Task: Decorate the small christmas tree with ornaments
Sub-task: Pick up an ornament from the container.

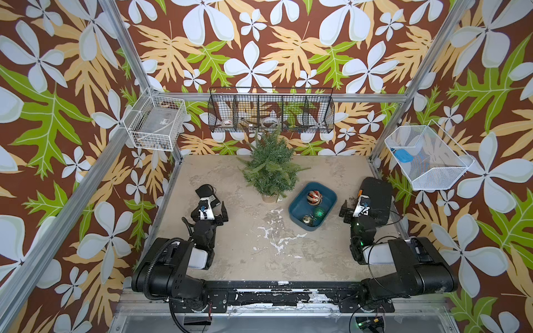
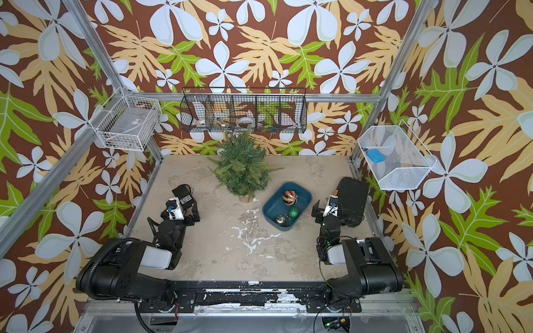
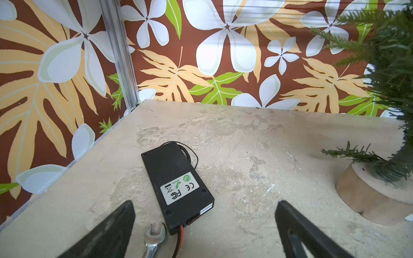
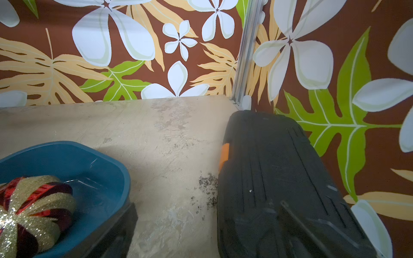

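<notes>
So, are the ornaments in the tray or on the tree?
In the tray: the red ornament, the green ornament and the gold ornament lie inside it; the tree carries none.

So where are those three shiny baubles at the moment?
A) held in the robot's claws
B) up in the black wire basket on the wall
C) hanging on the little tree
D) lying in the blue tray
D: the red-and-gold bauble, the green bauble and the gold bauble all lie in the blue tray, while the small christmas tree beside it carries none.
</notes>
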{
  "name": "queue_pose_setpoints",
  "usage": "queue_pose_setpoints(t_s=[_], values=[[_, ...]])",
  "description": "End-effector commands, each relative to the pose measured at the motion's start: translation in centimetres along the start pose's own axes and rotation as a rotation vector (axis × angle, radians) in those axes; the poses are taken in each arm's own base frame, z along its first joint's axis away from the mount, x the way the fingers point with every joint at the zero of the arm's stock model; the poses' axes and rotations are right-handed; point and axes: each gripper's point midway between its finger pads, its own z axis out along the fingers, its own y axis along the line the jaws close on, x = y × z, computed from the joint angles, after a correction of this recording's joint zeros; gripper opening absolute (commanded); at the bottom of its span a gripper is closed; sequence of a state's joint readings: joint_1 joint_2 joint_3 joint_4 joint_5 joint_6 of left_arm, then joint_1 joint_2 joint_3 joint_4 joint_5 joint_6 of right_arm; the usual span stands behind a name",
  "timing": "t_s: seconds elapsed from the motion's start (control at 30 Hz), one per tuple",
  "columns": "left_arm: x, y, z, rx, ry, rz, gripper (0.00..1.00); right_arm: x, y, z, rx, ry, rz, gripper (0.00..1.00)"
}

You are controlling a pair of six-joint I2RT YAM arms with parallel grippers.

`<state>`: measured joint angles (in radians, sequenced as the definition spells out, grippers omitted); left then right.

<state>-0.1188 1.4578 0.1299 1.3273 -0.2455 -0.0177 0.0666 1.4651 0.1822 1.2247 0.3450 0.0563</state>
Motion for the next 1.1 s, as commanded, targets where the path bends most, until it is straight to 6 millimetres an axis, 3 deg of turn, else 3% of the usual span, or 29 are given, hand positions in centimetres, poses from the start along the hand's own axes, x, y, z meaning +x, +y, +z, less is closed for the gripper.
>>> queue_pose_setpoints(t_s=[0.0, 0.8, 0.97, 1.07], values=[[-0.5, -0.2, 0.2, 0.009, -0.015, 0.004, 1.0, -0.3, 0.0, 0.0, 0.004, -0.008, 0.011, 1.0], [-0.3, -0.1, 0.6, 0.033, 0.003, -0.009, 1.0, -0.2, -0.1, 0.0, 0.003, -0.009, 0.012, 1.0], [-1.5, 0.9, -0.3, -0.02, -0.033, -0.033, 1.0, -1.5, -0.1, -0.8, -0.003, -0.044, 0.007, 1.0], [-2.5, 1.7, 0.7, -0.089, 0.018, -0.052, 1.0, -2.9, -0.4, -0.5, 0.026, 0.014, 0.024, 1.0]])
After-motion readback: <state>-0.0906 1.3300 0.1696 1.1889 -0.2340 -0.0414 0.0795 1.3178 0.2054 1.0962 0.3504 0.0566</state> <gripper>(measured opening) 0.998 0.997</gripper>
